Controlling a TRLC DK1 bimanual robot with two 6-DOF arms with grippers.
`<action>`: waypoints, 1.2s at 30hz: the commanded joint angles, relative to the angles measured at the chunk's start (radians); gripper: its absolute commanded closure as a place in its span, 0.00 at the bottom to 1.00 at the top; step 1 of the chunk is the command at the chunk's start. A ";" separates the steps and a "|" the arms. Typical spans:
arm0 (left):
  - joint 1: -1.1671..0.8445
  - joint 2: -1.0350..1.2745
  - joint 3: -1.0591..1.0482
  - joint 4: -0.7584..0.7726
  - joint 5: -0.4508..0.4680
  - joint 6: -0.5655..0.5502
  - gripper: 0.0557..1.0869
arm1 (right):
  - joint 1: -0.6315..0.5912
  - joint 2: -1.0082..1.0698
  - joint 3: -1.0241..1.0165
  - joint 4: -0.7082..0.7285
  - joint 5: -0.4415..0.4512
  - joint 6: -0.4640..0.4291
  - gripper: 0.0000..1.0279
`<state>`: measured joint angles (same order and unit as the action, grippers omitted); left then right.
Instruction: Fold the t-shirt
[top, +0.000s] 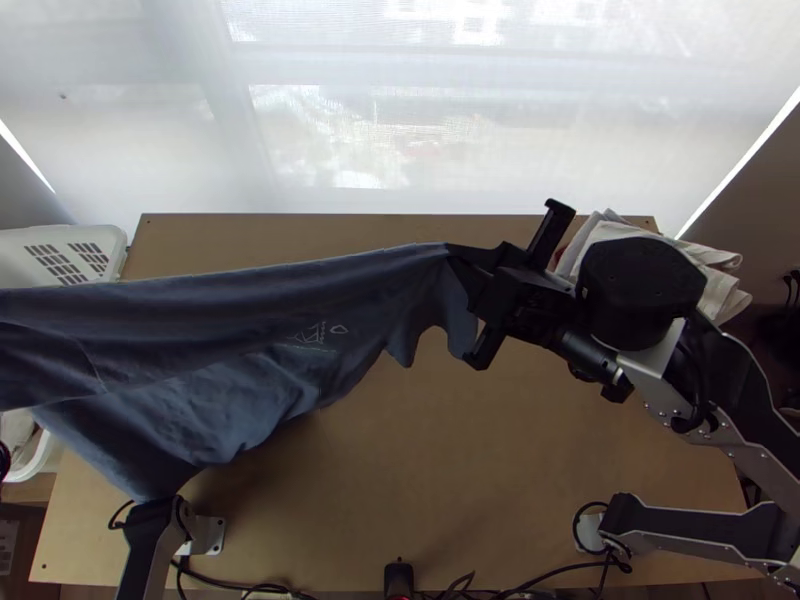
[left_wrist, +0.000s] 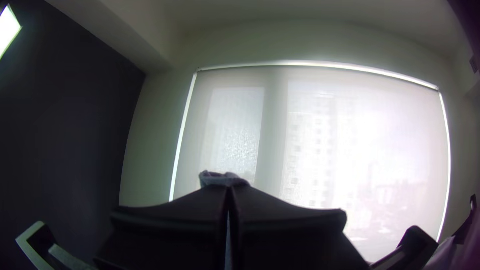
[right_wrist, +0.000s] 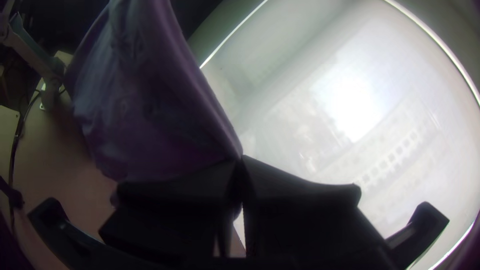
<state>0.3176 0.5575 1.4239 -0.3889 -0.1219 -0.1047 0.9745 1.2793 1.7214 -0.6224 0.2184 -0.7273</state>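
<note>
"Counter (top: 430, 450) below us; where's our t-shirt (top: 240, 330)?"

"Hanging above it, clamped in our left claw (left_wrist: 228, 188) and right claw (right_wrist: 241, 160)."

"Then let's draw it taut and lower both sides evenly, lest it bunch."

1. Indoor room fitted out as a robotics workspace; whether in a home, lab or office, cannot tell.
2. Wooden worktop (top: 480, 450), plain board, small holes at corners. Left arm's base (top: 208, 535) and right arm's base (top: 590, 530) stand along the near edge, black cables (top: 560, 572) running between: reads as a test bench.
3. Big window beyond, pale blind (left_wrist: 400, 130) drawn down, daylight coming through; multi-storey building (left_wrist: 317, 145) faintly outside, so a built-up area.
4. Dark wall (left_wrist: 65, 125) one side, pale ceiling (left_wrist: 310, 12) above.
5. Household touch: white plastic basket (top: 75, 245), slotted, beside worktop; pale cloths (top: 722, 262) piled at far corner.
</note>
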 joint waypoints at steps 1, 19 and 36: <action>0.000 0.076 -0.192 0.211 0.022 -0.049 0.97 | -0.036 -0.071 -0.154 -0.011 0.004 -0.006 0.97; -0.614 0.756 -0.283 0.785 -0.059 0.100 0.97 | -0.323 -0.190 -0.537 0.067 0.001 0.008 0.97; -0.776 1.274 0.116 0.883 -0.108 0.106 0.84 | -0.425 -0.328 -0.830 0.035 -0.005 0.043 0.97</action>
<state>-0.4183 1.6775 1.4277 0.4721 -0.2043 -0.0135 0.5583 1.0050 1.0012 -0.5621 0.2169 -0.7223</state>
